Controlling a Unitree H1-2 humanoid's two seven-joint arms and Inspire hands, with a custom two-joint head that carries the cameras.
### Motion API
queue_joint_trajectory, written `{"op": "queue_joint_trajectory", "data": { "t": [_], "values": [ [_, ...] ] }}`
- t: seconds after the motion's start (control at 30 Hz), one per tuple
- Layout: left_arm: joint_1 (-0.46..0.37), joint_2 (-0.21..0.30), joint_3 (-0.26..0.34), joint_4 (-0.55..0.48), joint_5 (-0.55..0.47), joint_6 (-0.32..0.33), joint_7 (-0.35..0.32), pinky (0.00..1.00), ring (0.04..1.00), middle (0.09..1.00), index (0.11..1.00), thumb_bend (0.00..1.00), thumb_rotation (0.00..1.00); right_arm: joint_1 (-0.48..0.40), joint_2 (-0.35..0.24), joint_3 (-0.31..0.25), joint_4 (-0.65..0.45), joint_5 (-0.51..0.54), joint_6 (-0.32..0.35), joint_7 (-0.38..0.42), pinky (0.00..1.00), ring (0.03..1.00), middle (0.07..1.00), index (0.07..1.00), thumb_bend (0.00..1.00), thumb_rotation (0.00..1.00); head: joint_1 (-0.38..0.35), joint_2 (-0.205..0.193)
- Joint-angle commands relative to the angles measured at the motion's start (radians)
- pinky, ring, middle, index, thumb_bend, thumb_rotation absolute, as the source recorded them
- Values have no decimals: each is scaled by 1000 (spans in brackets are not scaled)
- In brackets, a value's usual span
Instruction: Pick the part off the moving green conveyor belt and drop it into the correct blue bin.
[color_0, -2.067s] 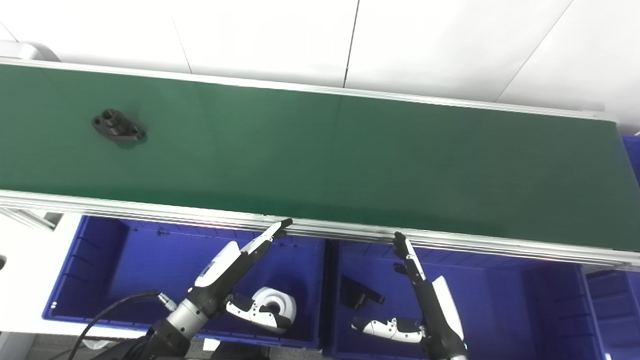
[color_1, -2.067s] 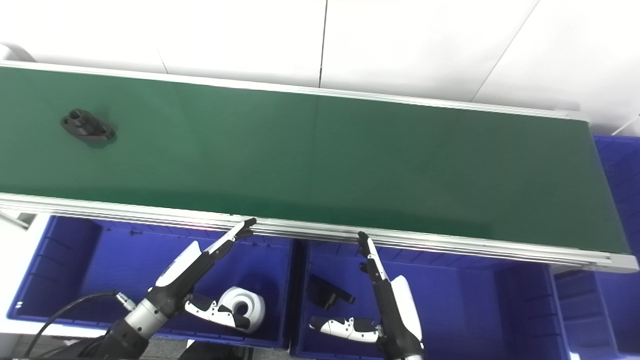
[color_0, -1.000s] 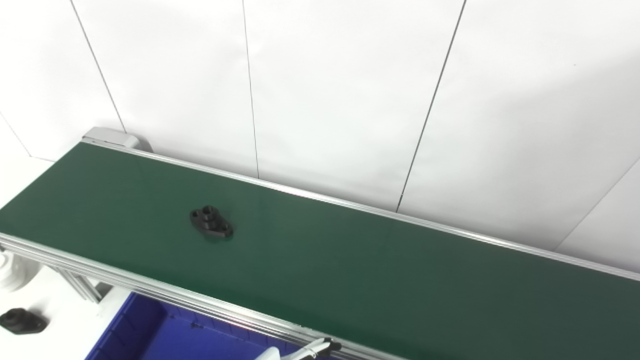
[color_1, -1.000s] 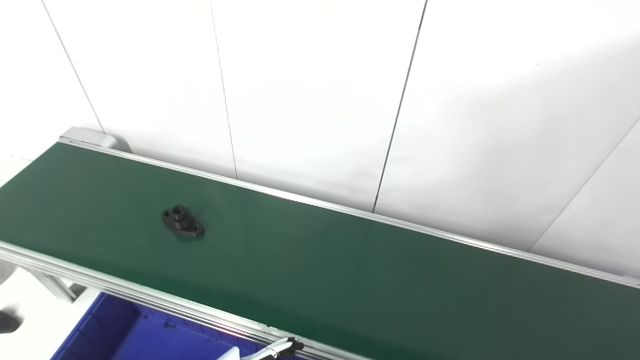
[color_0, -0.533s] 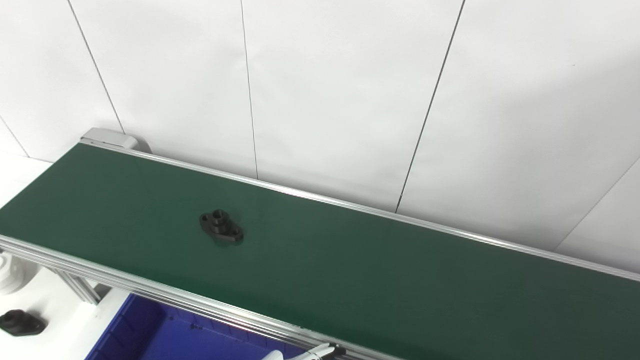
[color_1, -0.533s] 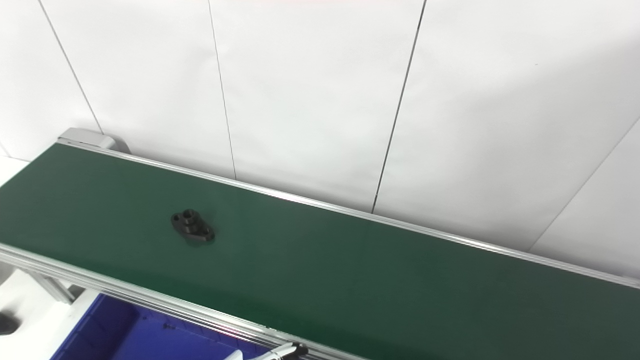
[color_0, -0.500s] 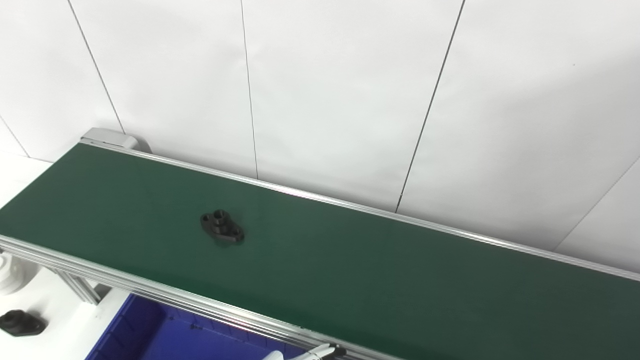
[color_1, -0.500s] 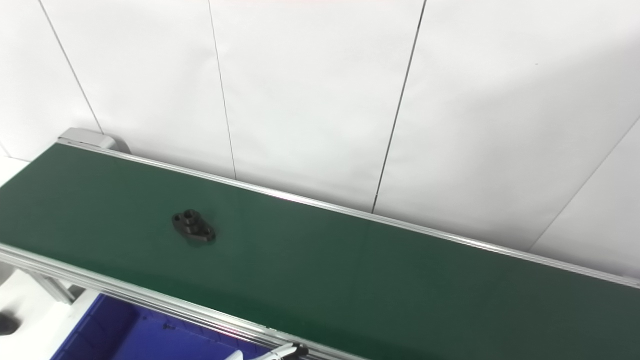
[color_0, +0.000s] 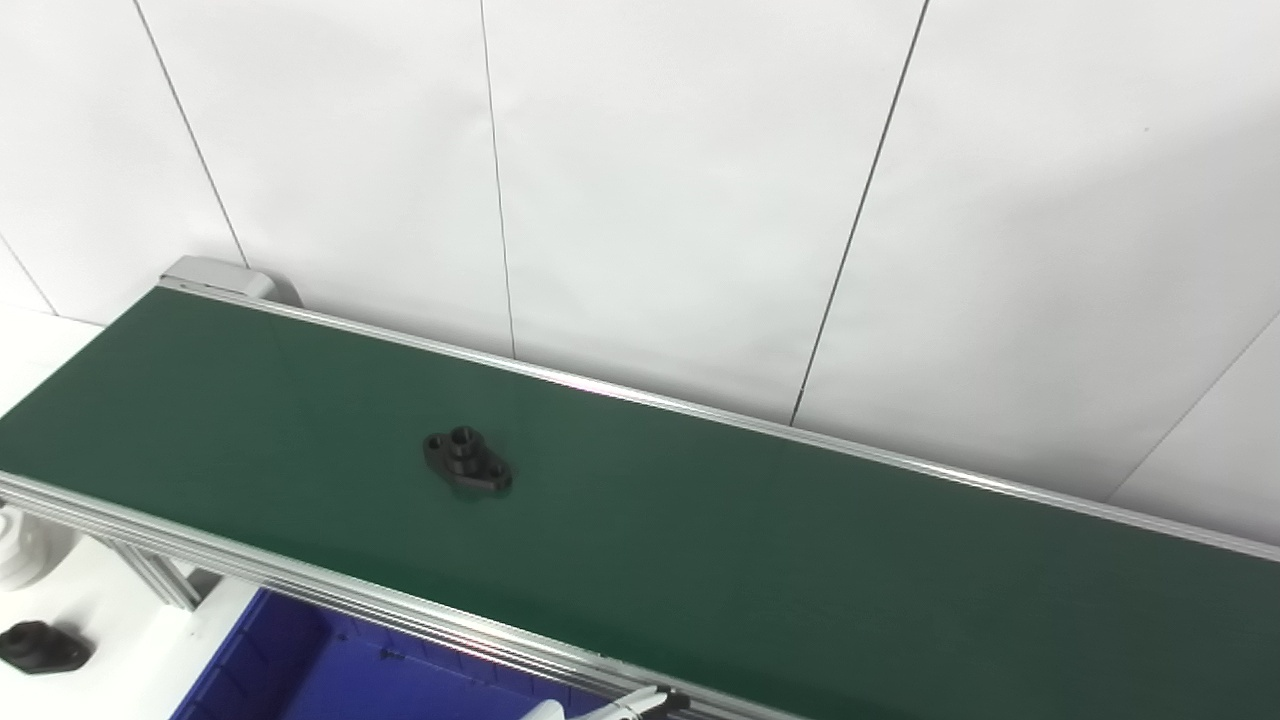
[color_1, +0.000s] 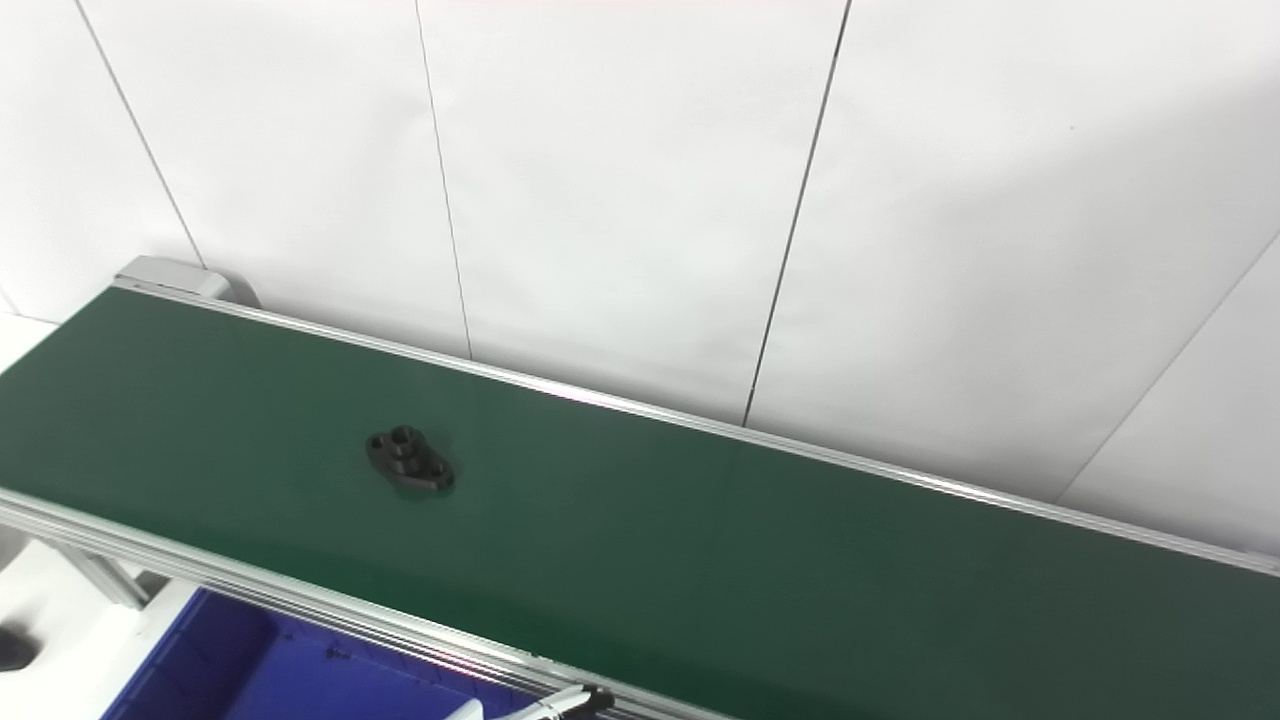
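One black part (color_0: 467, 463) lies on one green belt (color_0: 750, 560). Left hand (color_0: 640, 703): fingertips only visible, opening indeterminable.

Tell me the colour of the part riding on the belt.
Black. The part lies on the green belt, clearest in the left eye view.

Green conveyor belt (color_0: 760, 560) with silver rails, one black flanged part (color_0: 467, 461) lying flat on it

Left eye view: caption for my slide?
Black flanged part rides the green conveyor belt; a robot hand's fingertips show at the bottom edge.
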Motion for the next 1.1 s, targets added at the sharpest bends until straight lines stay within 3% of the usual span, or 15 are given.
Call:
{"op": "queue_joint_trajectory", "data": {
  "t": [0.0,0.33,0.57,0.83,0.9,1.07],
  "values": [
    [-4,15,11,-30,2,-22,9,797,892,959,936,938,366,11,4,0,-35,8,-63,-13,916,981,988,1000,893,263,0,4],
    [52,26,66,-78,-40,-22,-52,825,909,962,942,950,382,13,9,-10,-33,7,-97,-30,854,956,972,1000,889,272,-17,17],
    [118,32,135,-136,-104,-22,-183,841,921,963,935,962,366,16,18,-26,-26,10,-125,-39,810,935,961,1000,889,274,-33,34],
    [165,26,204,-174,-118,-22,-294,877,951,985,952,951,357,16,21,-18,-42,-2,-180,-72,783,926,956,1000,852,279,-137,92],
    [173,30,221,-183,-113,-22,-311,882,955,990,958,952,359,20,28,-17,-69,-7,-177,-72,787,916,950,1000,848,299,-180,122],
    [179,37,247,-191,-78,-22,-313,891,959,999,974,958,371,32,50,-18,-138,-32,-139,-59,787,915,956,1000,845,343,-250,150]
  ]
}}
